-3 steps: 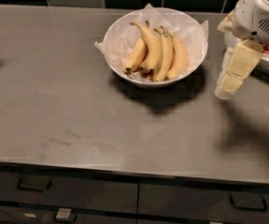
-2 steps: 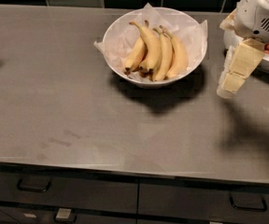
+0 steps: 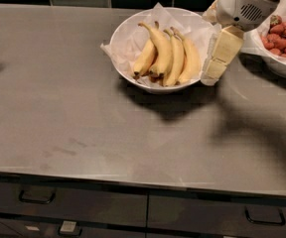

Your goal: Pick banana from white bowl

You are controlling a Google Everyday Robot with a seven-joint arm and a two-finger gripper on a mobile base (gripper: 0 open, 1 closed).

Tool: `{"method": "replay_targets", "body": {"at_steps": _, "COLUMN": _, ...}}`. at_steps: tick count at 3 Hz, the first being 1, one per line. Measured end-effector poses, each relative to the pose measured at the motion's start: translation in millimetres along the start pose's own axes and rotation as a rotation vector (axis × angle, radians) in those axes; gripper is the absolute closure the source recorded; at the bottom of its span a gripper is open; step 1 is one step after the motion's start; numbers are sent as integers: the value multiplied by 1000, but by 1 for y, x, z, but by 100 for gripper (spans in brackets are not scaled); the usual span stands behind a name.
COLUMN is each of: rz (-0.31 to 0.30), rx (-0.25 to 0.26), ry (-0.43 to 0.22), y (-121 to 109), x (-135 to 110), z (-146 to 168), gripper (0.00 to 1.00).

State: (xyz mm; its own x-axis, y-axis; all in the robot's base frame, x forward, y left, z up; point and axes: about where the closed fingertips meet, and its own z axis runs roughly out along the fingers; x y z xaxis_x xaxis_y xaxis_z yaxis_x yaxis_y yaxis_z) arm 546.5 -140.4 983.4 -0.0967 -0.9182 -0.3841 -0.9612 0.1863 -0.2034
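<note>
This is the approach step, with no grasp made yet. The end effector [image 3: 217,63] hangs at the right rim of the white bowl [image 3: 155,87], its pale tip in front of the edge and the crinkled paper lining [image 3: 130,36]. It carries nothing. It is released and fully open.

The bananas lie side by side inside the white bowl, stems pointing to its far side. The banana [image 3: 191,58] on the bowl's right is the closest to the end effector, just beside it but not touching as far as I can see. It looks like the natural one to take.

I would say the next move calls for a short carry inward over the bowl's rim. After that comes a descent onto that right-hand banana, across its width, without snagging the paper or nudging the bowl along the surface [image 3: 73,133]. The fruit lie packed against each other, so a neighbour could be dragged along.

A second ago the end effector stood clear to the right of the white bowl. It has since come in to the rim. The bowl of red fruit [image 3: 282,68], to the right of the white bowl, shows more fully now. The bananas have not stirred.
</note>
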Motion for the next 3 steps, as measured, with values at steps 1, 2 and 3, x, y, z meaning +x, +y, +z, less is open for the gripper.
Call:
{"method": "replay_targets", "body": {"at_steps": 1, "rz": -101, "rx": -17, "ry": -16, "y": -17, "x": -36, "z": 5, "gripper": 0}}
{"method": "replay_targets", "body": {"at_steps": 2, "rz": -106, "rx": -3, "ry": -28, "y": -21, "x": -43, "z": 4, "gripper": 0}}
{"method": "replay_targets", "body": {"at_steps": 3, "rz": -52, "rx": 15, "ry": -61, "y": -42, "x": -49, "z": 20, "gripper": 0}}
